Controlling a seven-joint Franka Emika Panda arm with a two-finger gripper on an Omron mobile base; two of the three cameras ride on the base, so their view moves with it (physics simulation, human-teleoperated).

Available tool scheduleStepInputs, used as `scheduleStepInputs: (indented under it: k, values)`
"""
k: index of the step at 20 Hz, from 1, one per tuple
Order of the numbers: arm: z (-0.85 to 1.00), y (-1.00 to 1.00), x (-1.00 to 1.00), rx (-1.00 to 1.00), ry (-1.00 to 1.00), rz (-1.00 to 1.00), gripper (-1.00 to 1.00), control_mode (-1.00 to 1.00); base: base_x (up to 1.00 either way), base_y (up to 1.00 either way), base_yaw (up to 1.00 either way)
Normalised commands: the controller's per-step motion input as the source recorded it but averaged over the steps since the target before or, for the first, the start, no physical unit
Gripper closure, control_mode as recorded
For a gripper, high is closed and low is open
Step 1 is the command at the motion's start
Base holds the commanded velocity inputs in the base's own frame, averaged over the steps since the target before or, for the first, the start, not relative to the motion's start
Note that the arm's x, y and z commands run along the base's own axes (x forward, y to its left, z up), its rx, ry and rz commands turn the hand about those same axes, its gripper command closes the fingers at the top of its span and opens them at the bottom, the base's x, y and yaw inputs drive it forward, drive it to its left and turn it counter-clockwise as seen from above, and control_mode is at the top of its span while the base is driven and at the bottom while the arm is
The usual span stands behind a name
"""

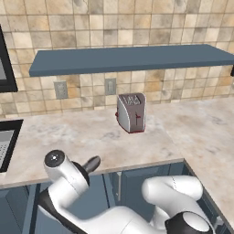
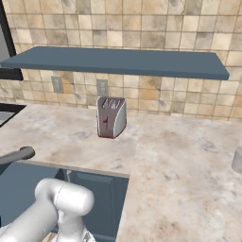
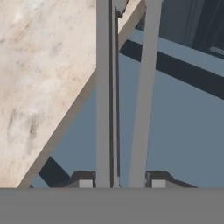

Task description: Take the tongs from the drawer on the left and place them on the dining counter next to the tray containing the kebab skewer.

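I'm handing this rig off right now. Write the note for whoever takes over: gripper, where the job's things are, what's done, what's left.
Gripper: shut on the tongs, whose two grey arms run up between the fingertips in the hand view.
Tongs: lifted, hanging by the edge of the beige counter, over dark blue cabinet fronts.
On the counter by the tiled wall stands a toaster; a blue shelf hangs above it.
Done: tongs picked up.
Left: carry them to the dining counter, set them down beside the tray with the kebab skewer, release.
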Motion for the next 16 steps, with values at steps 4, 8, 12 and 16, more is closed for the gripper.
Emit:
scheduleStepInputs:
  k: [4,8,12,16]
  values:
    - [0.19,0.0,0.22,0.0,-0.02,0.01,1.0,-1.0,0.0,0.0,0.0]
    - [0.23,0.0,0.03,-0.02,-0.14,0.01,1.0,-1.0,0.0,0.0,0.0]
    - [0.33,-0.02,0.01,0.0,-0.13,0.04,1.0,-1.0,0.0,0.0,0.0]
    - [0.21,0.0,0.0,0.0,-0.05,0.03,1.0,-1.0,0.0,0.0,0.0]
